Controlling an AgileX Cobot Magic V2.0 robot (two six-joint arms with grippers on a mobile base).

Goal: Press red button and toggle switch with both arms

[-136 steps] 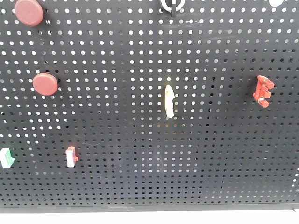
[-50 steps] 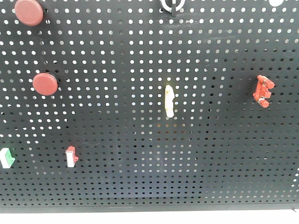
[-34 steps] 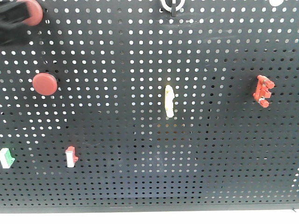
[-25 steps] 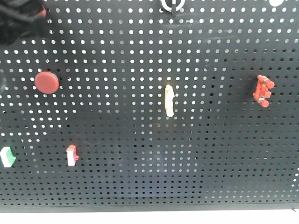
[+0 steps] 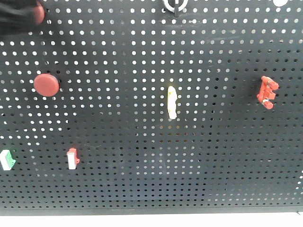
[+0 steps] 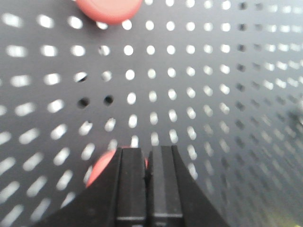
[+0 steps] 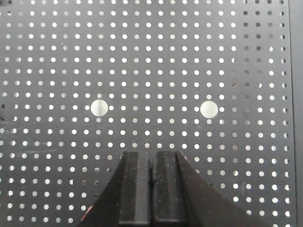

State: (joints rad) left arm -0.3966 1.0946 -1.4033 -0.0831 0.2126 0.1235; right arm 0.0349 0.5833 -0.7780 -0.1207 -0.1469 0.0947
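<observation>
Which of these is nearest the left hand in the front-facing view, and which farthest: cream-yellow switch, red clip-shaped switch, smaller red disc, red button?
1. The red button, top left, right at the left hand and mostly hidden by it.
2. The smaller red disc, below it on the left side.
3. The cream-yellow switch, mid-panel.
4. The red clip-shaped switch, far right.

In the left wrist view the left gripper (image 6: pixel 147 152) hides part of the smaller red disc (image 6: pixel 100 169), and the top edge crops the red button (image 6: pixel 110 9). In the front view the gripper is a dark smear over all but a sliver of button. The top edge cuts the toggle switch (image 5: pixel 174 5), the left edge a green switch (image 5: pixel 5 160)
</observation>
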